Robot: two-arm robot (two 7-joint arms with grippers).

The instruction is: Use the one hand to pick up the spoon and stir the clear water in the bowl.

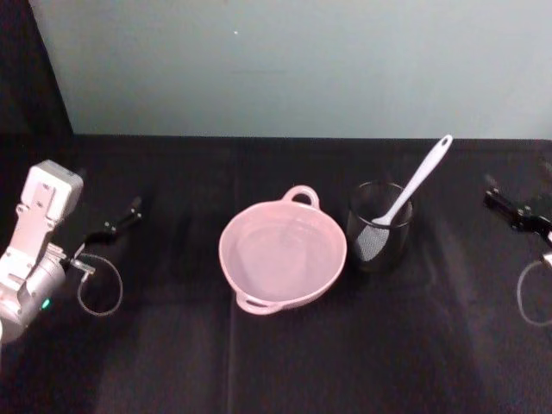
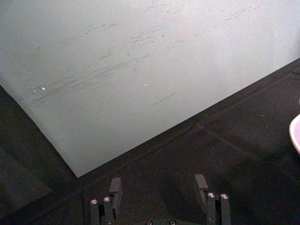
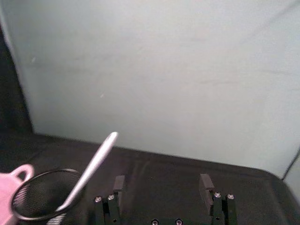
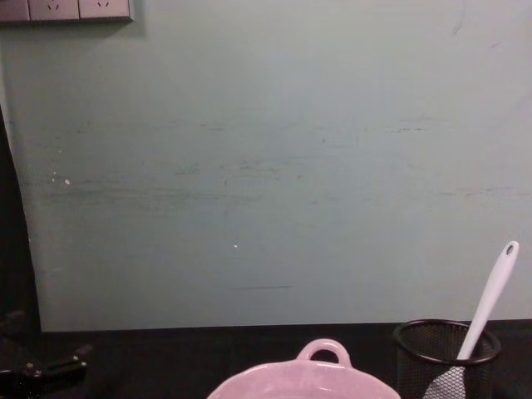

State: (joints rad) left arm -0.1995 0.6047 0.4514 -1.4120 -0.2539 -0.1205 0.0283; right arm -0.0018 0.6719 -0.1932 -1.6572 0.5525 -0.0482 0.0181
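**Bowl at centre, cup at three o'clock**

The bowl (image 1: pixel 283 255) sits mid-worktop (image 1: pixel 276 362). Just beside it at three o'clock stands the mesh cup (image 1: pixel 379 226), with the spoon (image 1: pixel 412 188) in it, handle leaning toward one o'clock. The left tool (image 1: pixel 121 220) lies well off at nine o'clock, the right tool (image 1: pixel 504 203) well off at three o'clock. The wall (image 1: pixel 302 65) stands behind at twelve.

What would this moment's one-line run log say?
spoon: in mesh cup | bowl: unstirred | left tool: open, idle | right tool: open, moving
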